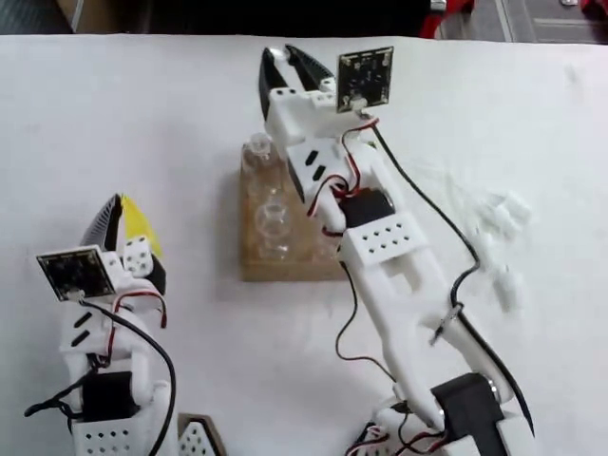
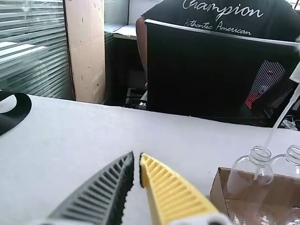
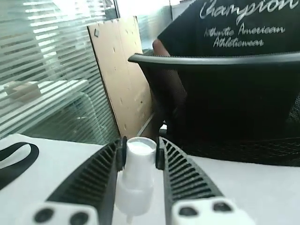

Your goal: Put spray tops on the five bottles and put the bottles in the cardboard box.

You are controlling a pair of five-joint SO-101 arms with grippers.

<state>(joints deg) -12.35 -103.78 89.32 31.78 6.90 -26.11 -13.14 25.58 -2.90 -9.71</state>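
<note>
A shallow cardboard box (image 1: pixel 285 263) sits mid-table with several clear, uncapped bottles (image 1: pixel 272 217) standing in it. My right gripper (image 1: pixel 285 59) hovers beyond the box's far end, shut on a white spray top (image 3: pixel 137 174) held between its black fingers (image 3: pixel 183 174). That top's thin dip tube (image 2: pixel 280 120) hangs down toward an open bottle neck (image 2: pixel 259 153) in the box (image 2: pixel 219 188). My left gripper (image 1: pixel 120 203), one finger black and one yellow, is to the left of the box above bare table. Its fingers (image 2: pixel 164 180) are shut with nothing between them.
Loose white spray tops (image 1: pixel 499 228) lie scattered on the table right of the right arm. A black strap (image 2: pixel 10 110) lies at the far left of the table. A white, hole-dotted robot part shows at the near edge.
</note>
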